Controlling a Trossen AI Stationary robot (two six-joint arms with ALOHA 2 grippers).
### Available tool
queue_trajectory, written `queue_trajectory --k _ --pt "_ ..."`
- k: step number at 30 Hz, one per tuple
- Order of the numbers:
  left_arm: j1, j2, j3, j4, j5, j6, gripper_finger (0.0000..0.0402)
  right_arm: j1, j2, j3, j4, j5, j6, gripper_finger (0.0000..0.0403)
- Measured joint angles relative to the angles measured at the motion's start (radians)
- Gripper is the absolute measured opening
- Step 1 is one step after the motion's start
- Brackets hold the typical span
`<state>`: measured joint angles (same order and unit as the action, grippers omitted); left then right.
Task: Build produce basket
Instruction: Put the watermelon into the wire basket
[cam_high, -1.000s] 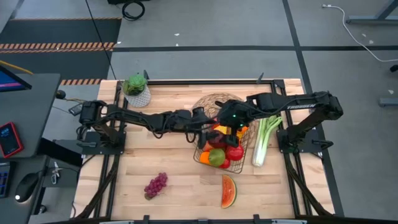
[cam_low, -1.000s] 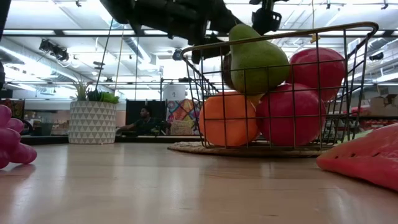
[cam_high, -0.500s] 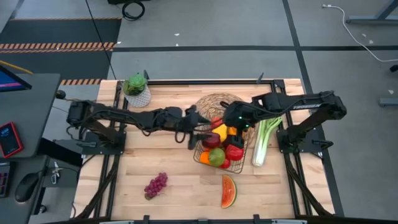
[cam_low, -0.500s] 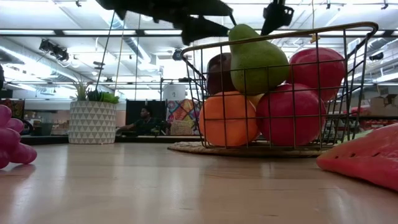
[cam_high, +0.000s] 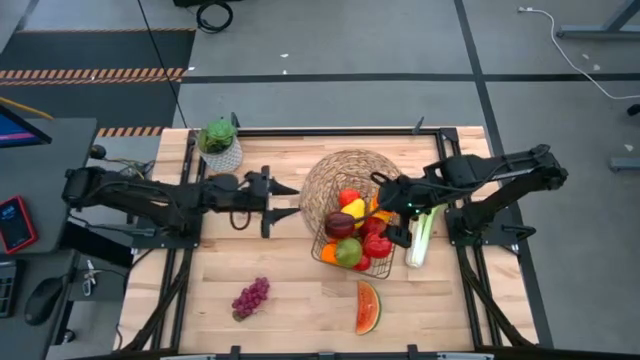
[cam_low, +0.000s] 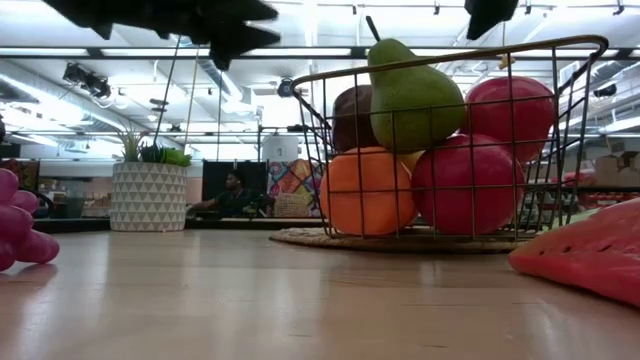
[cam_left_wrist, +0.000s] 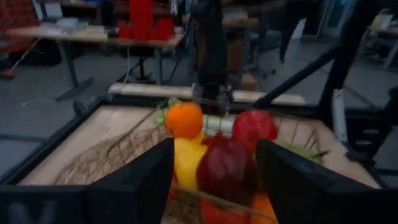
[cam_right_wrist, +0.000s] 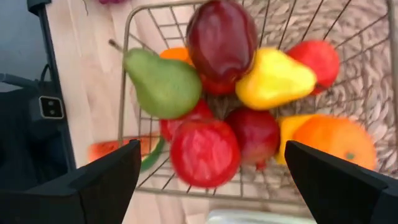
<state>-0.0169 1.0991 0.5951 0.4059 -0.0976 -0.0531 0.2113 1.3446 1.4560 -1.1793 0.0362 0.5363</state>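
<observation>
Left gripper (cam_high: 288, 200) — fingers spread, holding nothing — hangs above the table just left of the woven mat (cam_high: 325, 180). Right gripper (cam_high: 392, 212), also spread and empty, hovers at the right rim of the basket (cam_high: 396, 250), which holds apples, oranges, a yellow piece and a green pear (cam_high: 348, 252). Celery (cam_high: 422, 232) lies just right — grapes (cam_high: 250, 297) and watermelon slice (cam_high: 367, 306) nearer the front edge.

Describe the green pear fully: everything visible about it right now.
The green pear is smooth, matte green, with a thin dark stem. It lies tilted on top of the heaped fruit at one edge of the wire basket, resting on an orange and red apples, beside a dark red apple. Neither end effector touches it.
</observation>
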Motion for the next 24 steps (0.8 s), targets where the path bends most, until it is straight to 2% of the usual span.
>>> queue_trajectory --k 3,9,13,18,21,24 --pt "-0.016 -0.081 -0.046 -0.004 0.0 -0.001 0.0222 0.039 -0.014 -0.022 0.001 0.012 0.045 0.0399" --pt "-0.032 -0.224 -0.101 -0.038 -0.023 -0.01 0.0203 0.125 -0.08 -0.069 -0.078 0.12 0.214 0.0399" --pt "-0.037 -0.295 -0.132 -0.067 -0.025 -0.006 0.0193 0.193 -0.124 -0.116 -0.047 0.116 0.297 0.0399" --pt "-0.05 -0.351 -0.179 -0.067 -0.036 0.02 0.0185 0.279 -0.13 -0.191 0.134 0.094 0.376 0.0399" --pt "-0.056 -0.36 -0.184 -0.064 -0.037 0.03 0.0182 0.309 -0.099 -0.215 0.293 0.057 0.401 0.0399" --pt "-0.055 -0.36 -0.184 -0.067 -0.036 -0.024 0.0181 0.318 -0.047 -0.216 0.462 0.019 0.391 0.0399"
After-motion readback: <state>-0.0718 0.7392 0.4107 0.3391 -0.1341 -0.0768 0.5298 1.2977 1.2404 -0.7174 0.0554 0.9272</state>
